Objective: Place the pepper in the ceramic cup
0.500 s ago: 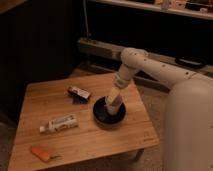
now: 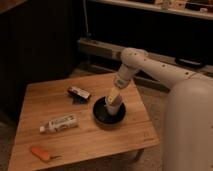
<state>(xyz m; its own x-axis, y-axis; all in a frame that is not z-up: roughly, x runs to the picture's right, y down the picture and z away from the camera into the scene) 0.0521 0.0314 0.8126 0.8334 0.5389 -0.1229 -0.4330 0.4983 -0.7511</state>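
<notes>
The orange pepper (image 2: 40, 153) lies on the wooden table (image 2: 75, 135) near its front left corner, stem end to the right. The white tapered ceramic cup (image 2: 114, 106) is inside the black bowl (image 2: 104, 116) at the table's right side. My gripper (image 2: 116, 96) comes down from the white arm over the black bowl, and its tips are open above it. The pepper is far from the gripper, across the table to the left.
A white tube with a label (image 2: 59, 123) lies between the pepper and the bowl. A dark packet (image 2: 79, 93) lies at the table's back middle. The robot's white body (image 2: 187, 130) stands to the right. Dark shelving is behind.
</notes>
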